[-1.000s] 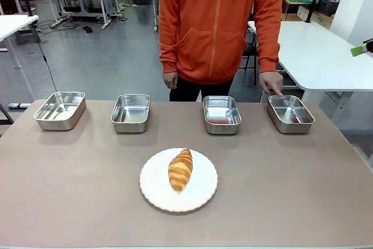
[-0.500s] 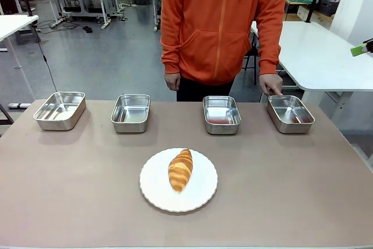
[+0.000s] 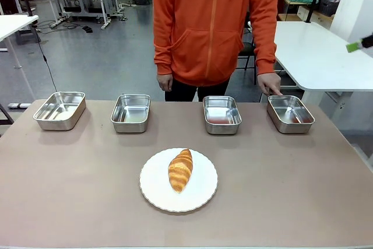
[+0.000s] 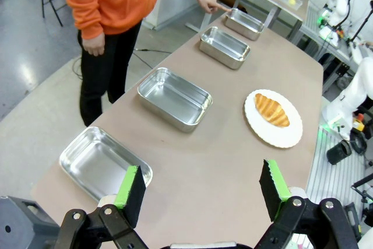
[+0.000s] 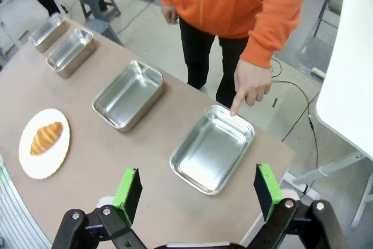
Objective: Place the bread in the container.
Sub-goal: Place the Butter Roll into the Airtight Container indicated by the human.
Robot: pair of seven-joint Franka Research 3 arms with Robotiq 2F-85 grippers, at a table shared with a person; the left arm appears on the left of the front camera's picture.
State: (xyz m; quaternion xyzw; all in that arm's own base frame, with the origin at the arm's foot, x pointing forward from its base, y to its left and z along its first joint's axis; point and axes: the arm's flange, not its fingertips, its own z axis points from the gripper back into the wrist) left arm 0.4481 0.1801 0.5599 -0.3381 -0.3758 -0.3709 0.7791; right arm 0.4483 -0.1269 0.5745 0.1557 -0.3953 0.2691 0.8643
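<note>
Bread [image 3: 180, 169] lay untouched at the middle of the white plate [image 3: 205, 193]. It was well ahead of your left jaws and off to their right side, and far off to the left of your right jaws. Both pairs of jaws stood spread wide, holding nothing.

The container [image 3: 290, 113] that the person's hand [image 3: 270, 83] pointed at sat just ahead of the right jaws, with a fingertip [image 5: 233, 111] on its far rim.

I judged three risks from there:
- You could have dropped the croissant into one of the three other trays [image 3: 130, 112], since all four looked alike.
- You could have come down on that finger if the person had not lifted it away.
- A hard squeeze would likely have crushed the flaky crust, while a light pinch on the tapered ends could have let it slip onto the worktop [image 3: 303, 190].
</note>
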